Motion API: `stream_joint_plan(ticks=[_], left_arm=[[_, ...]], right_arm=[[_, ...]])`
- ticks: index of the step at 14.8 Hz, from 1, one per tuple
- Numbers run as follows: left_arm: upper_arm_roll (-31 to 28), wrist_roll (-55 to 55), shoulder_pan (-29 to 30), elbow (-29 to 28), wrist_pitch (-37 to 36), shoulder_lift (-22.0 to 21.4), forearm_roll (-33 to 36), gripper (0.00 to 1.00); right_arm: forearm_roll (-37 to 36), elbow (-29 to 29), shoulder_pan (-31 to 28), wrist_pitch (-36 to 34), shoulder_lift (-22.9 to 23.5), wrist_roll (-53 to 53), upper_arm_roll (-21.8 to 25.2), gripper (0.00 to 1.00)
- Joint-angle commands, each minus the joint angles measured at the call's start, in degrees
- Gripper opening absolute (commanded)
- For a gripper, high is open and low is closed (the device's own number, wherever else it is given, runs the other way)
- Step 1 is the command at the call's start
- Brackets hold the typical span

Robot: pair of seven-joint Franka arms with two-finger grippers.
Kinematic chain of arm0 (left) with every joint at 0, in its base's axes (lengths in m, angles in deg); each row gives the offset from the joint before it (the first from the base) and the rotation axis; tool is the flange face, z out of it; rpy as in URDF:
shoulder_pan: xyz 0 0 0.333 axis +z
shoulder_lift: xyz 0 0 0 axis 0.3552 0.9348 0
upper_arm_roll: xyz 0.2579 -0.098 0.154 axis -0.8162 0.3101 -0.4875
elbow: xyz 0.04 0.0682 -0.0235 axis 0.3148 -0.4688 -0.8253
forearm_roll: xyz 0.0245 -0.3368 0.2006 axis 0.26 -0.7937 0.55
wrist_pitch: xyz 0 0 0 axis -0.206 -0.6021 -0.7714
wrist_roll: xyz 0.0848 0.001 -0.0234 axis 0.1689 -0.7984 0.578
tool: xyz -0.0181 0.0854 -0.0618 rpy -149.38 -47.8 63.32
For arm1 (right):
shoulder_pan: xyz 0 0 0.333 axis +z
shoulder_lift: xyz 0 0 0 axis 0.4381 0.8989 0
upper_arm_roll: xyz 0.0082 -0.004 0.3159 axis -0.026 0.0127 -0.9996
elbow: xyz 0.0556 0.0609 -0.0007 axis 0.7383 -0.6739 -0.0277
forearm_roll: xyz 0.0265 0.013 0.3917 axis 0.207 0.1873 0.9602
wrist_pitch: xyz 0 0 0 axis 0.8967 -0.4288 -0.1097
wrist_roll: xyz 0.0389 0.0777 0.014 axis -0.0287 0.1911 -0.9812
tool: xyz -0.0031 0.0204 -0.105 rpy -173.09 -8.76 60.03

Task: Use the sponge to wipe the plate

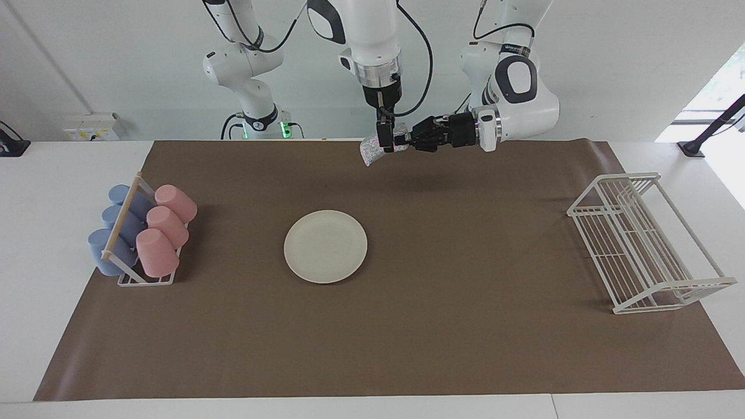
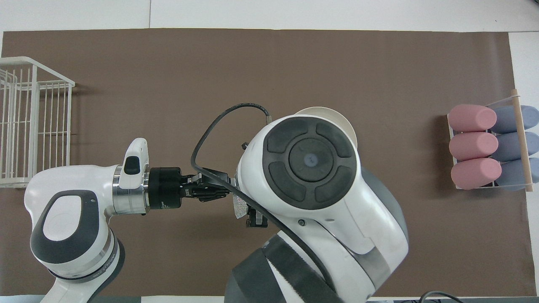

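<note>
**Sponge held aloft between two grippers, plate lying free on the mat**

In the facing view, the sponge [image 1: 370,151] is being held in the air at upper centre of the frame, over the mat's edge nearest the robots. The left gripper [image 1: 403,141] is being kept horizontal, its fingers pinched shut on one end of the sponge. The right gripper [image 1: 383,138] is being hung straight down onto the sponge, its fingers spread wide on either side of it; whether they are touching it cannot be told. The plate [image 1: 325,247] is being shown whole, lying flat at centre frame with nothing over it.

In the overhead view, most of this is being hidden by the right arm's large white and grey body at centre frame. Only a rim crescent of the plate [image 2: 337,118] and a sliver of the sponge [image 2: 240,208] are being shown, beside the left gripper [image 2: 229,192].

The table [image 1: 70,163] is being covered by a brown mat [image 1: 465,326], white margins being left at the frame's sides. A cup rack [image 1: 142,279] with pink cups [image 1: 156,251] and blue cups [image 1: 105,251] is being shown at middle left of the facing view, a white wire rack [image 1: 640,244] at middle right. A pale wall is being seen along the top.

Bare mat is lying all around the plate, widest toward the lower edge of the facing view.
</note>
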Motion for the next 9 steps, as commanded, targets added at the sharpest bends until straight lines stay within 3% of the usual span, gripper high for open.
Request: stream_joint_plan(ticks=[1, 5, 9], left_arm=[[-1.1, -1.2, -1.3, -1.4, 0.5, -0.8, -1.4, 0.00], [-1.1, -1.2, -0.8, -1.4, -0.4, -0.9, -1.4, 0.00], [-1.2, -1.1, -0.2, -1.6, -1.6, -1.0, -1.2, 0.00]], right_arm=[[0.5, -5.3, -0.3, 1.4, -3.3, -7.5, 0.0, 1.00], [1.0, -9.7, -0.9, 0.0, -6.5, -15.3, 0.0, 1.00], [1.0, -13.4, -1.0, 4.4, -8.0, -19.1, 0.1, 1.00]])
